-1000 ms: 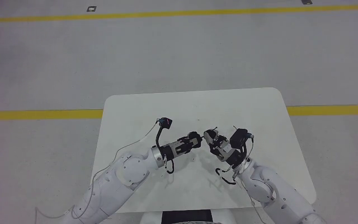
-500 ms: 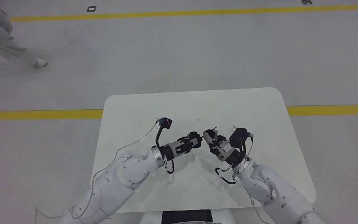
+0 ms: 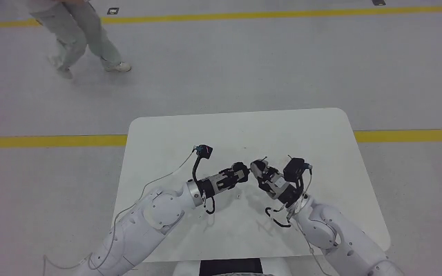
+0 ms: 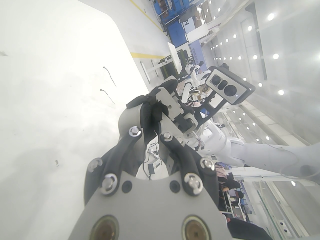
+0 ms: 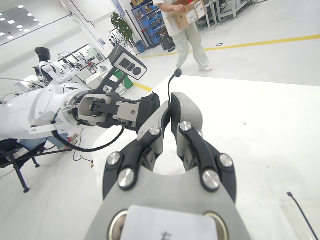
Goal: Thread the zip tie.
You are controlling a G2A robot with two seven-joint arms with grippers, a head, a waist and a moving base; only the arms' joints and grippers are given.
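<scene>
The right pincer (image 5: 170, 109) is clenched on a black tie (image 5: 170, 91). Its two fingers (image 5: 183, 106) press pad to pad, and the thin strand stands up from between the tips, bending over to its small square head at the top.

The left pincer (image 5: 150, 106) points tip-first at the right one, and its black-covered tips lie just beside the right pincer's nearer finger. Its fingers are drawn together. I cannot tell whether anything is caught between them. The tie rises just beyond these tips, close to them, but I cannot tell whether it touches them.

In the top view, the two arms come in from the robot's side of the table (image 3: 207, 131), one from each near corner. Their forearms slant toward each other and the pincers meet nose to nose over the middle of the top. Both wrists are held above the surface.

By count there are two arms, two pincers and one tie in a grip. The left wrist view shows two loose ties flat on the table, one (image 4: 110, 76) just beside the other (image 4: 107, 96), roughly parallel and apart from both pincers. The right wrist view shows a loose tie (image 5: 300, 209) lying on the table near that wrist. I cannot tell whether it is one of those two.
</scene>
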